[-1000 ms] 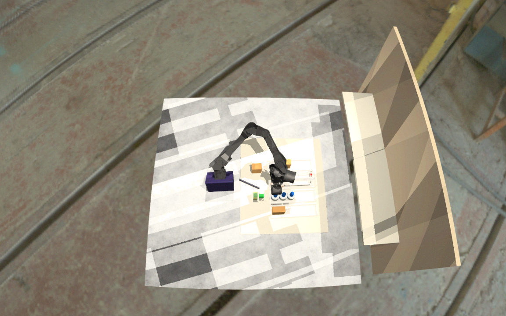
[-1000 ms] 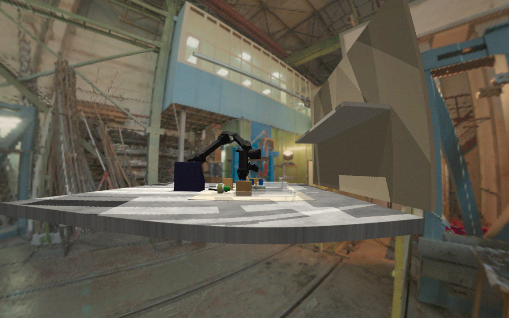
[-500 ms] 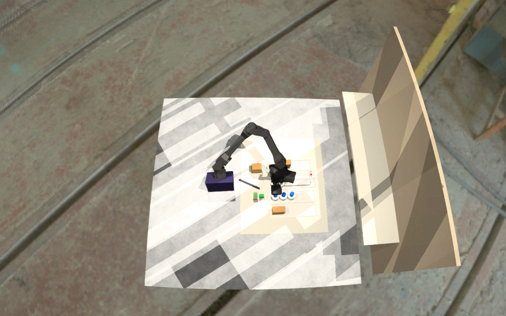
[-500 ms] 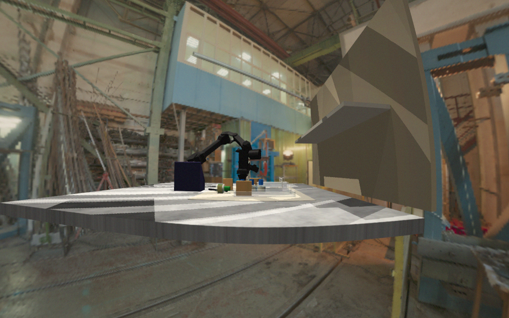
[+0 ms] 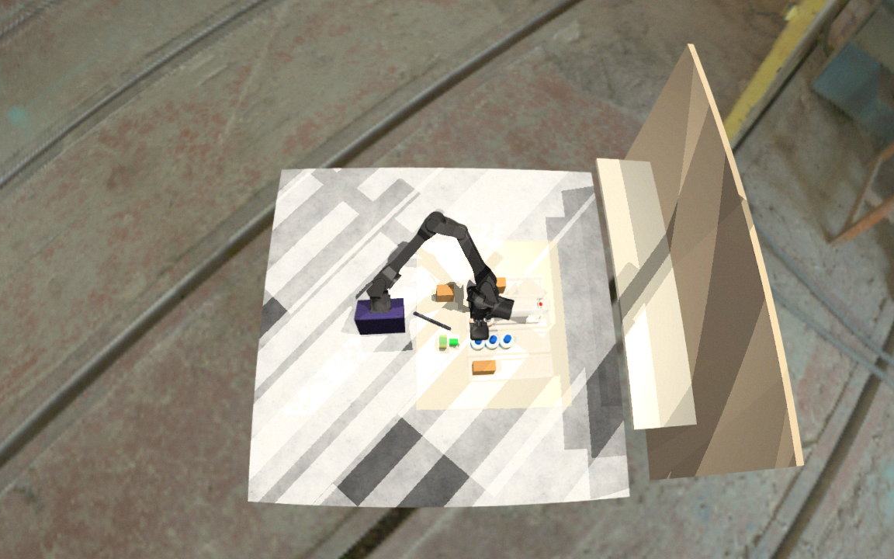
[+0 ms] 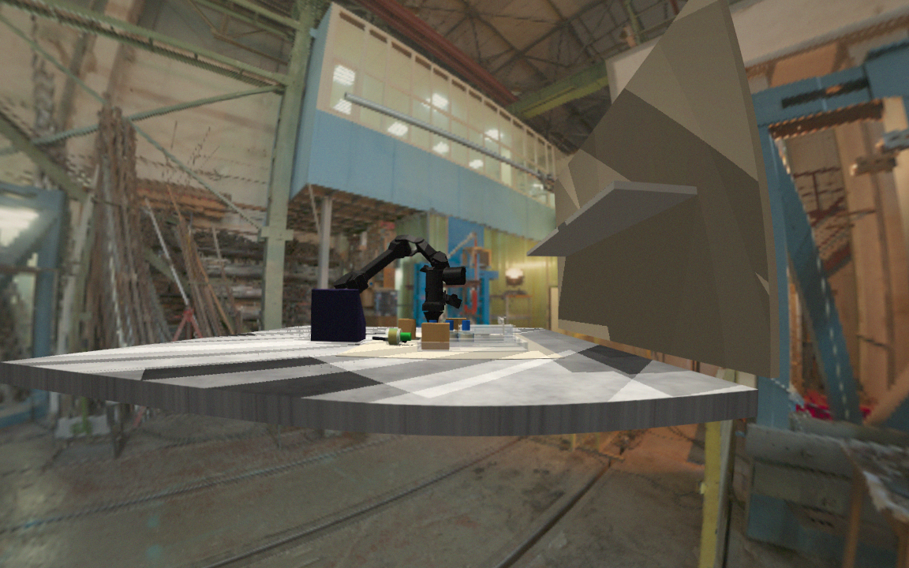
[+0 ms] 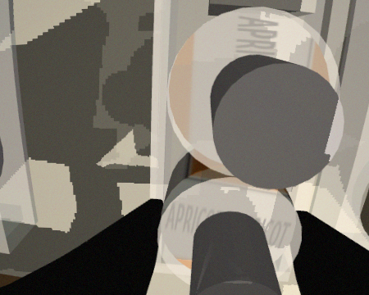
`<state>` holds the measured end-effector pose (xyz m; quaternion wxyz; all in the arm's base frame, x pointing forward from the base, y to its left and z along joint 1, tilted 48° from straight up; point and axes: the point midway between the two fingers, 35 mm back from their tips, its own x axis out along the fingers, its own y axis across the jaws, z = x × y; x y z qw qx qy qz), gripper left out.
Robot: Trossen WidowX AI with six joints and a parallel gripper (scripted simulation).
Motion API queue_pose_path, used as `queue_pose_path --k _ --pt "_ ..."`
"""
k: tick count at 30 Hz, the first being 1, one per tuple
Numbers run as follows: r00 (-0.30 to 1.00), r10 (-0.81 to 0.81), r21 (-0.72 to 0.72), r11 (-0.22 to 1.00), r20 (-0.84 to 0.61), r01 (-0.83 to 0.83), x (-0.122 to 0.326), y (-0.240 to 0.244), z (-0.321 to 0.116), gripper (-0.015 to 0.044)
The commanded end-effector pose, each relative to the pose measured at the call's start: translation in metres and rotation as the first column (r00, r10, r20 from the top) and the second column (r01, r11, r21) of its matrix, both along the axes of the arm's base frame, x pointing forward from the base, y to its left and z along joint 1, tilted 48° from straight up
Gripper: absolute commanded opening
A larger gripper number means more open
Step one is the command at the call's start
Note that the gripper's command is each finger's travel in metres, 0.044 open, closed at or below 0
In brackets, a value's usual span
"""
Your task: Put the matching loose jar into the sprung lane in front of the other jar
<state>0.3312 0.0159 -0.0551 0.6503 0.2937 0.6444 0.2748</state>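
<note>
- We're on a pale, shadow-streaked tabletop (image 5: 311, 452) (image 6: 373, 419), a cream mat (image 5: 436, 397) (image 6: 507, 353) out in front of the purple pedestal (image 5: 380, 324) (image 6: 336, 317).
- Around the pedestal, it's a big industrial hall: steel beams, a blue-and-glass upper cabin, worn floor; beyond the mat from the pedestal stands a tall beige panel (image 5: 697, 312) (image 6: 663, 282) with one shelf (image 5: 645, 299) (image 6: 620, 211).
- Count them: three blue-capped jars (image 5: 493, 340) in one row leading away from the pedestal, three orange blocks (image 5: 445, 293) farther out than the pedestal.
- One green-capped jar (image 5: 442, 341) (image 6: 394, 335) lies on its side, and one dark rod (image 5: 432, 320) lies nearer the pedestal.
- Lettering now! "APRICOT" reads on the held jar (image 7: 230, 246); "APRI" shows on the lane jar (image 7: 275, 123), farther from the pedestal.
- The hand (image 5: 479, 316) (image 6: 433, 317) (image 7: 226, 216) is part-way open, gripping that nearer apricot jar, just in front of its match; whether its base meets the lane floor, I can't tell.
</note>
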Motion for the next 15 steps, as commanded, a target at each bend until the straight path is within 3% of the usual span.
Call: queue_pose_path --k 1,15 --pt "1.000 0.002 0.006 1.000 0.007 -0.002 0.0006 0.0025 0.0008 0.0000" --pt "1.000 0.002 0.006 1.000 0.007 -0.002 -0.0018 0.0025 0.0008 0.0000"
